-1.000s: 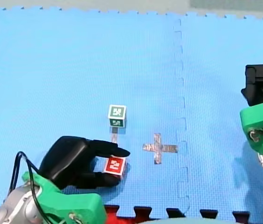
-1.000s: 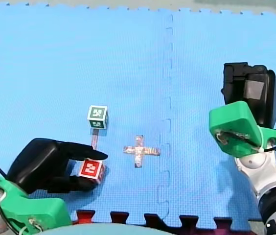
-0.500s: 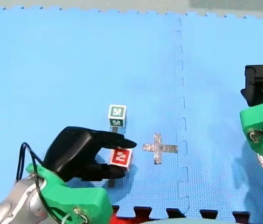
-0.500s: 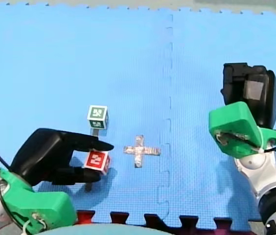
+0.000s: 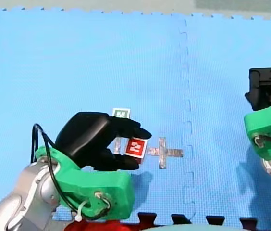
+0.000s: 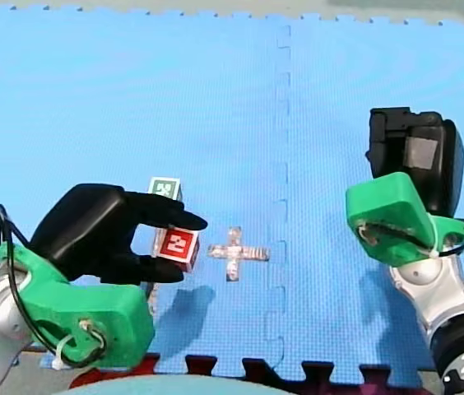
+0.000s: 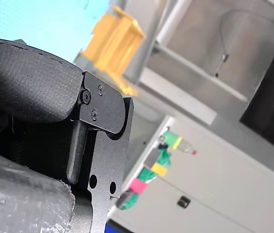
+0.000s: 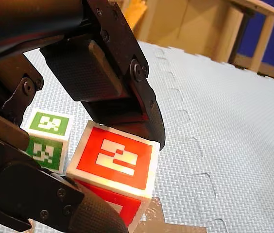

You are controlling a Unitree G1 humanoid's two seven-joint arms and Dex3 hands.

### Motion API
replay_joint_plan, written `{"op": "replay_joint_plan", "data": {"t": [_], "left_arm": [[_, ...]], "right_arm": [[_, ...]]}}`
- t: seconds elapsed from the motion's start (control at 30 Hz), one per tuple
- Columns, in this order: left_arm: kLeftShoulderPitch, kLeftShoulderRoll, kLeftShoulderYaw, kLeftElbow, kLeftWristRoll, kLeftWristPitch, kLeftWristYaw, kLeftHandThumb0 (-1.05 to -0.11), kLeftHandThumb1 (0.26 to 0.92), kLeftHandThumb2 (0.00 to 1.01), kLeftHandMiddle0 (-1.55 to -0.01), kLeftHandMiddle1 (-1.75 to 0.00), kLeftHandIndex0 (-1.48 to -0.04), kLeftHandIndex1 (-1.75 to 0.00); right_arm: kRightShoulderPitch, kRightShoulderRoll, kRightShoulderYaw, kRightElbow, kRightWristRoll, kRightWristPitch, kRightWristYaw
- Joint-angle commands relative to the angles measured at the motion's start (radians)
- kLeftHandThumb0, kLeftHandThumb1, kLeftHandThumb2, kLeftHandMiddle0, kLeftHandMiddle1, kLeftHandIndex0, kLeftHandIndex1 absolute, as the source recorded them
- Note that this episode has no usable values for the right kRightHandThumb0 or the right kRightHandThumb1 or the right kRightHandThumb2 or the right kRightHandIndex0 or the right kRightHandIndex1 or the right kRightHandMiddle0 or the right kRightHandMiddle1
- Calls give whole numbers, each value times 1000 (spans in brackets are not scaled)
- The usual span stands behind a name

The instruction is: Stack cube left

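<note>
My left hand (image 5: 131, 147) is shut on a red cube (image 5: 136, 147) with a white code tag and holds it raised above the blue mat. In the second wrist view the red cube (image 8: 112, 167) sits pinched between black fingers (image 8: 103, 82). A green cube (image 6: 164, 188) stands on the mat just behind the hand, partly hidden by the fingers; the green cube (image 8: 47, 138) shows beside the red one in the second wrist view. My right hand (image 6: 413, 160) hangs at the right side of the mat, holding nothing.
A silver tape cross (image 5: 164, 153) marks the mat just right of the held cube. The blue foam mat (image 5: 78, 62) has a jigsaw seam (image 5: 187, 96) running front to back. Red floor shows at the mat's near edge (image 5: 145, 221).
My left hand lifted the red cube off the mat and carried it up and to the right, toward the green cube. The right hand stayed nearly still.
</note>
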Motion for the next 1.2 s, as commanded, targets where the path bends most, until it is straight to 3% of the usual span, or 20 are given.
{"op": "replay_joint_plan", "data": {"t": [0.0, 0.13, 0.23, 0.43, 0.63, 1.17], "left_arm": [[-24, -17, 9, -218, 36, 173, -119, -505, 851, 0, -855, -1746, -1225, -114], [-37, -38, -6, -222, 65, 228, -137, -498, 845, 0, -858, -1746, -1227, -110], [-66, -57, -26, -179, 80, 261, -143, -492, 840, 0, -859, -1746, -1227, -107], [-85, -73, -52, -147, 91, 292, -133, -481, 839, 1, -883, -1746, -1232, -98], [-126, -100, -89, -18, 109, 275, -64, -479, 842, 2, -900, -1746, -1237, -91], [-209, -120, -101, 172, 82, 188, 62, -474, 847, 2, -911, -1746, -1235, -74]], "right_arm": [[-2, 1, 3, 14, -2, 10, -8], [-4, 4, 3, 15, -2, 13, -10], [-7, 4, 2, 17, -1, 14, -9], [-11, 4, 1, 21, 2, 13, -7], [-13, 4, 0, 23, 5, 14, -4], [-21, 6, -2, 20, 10, 25, 3]]}}
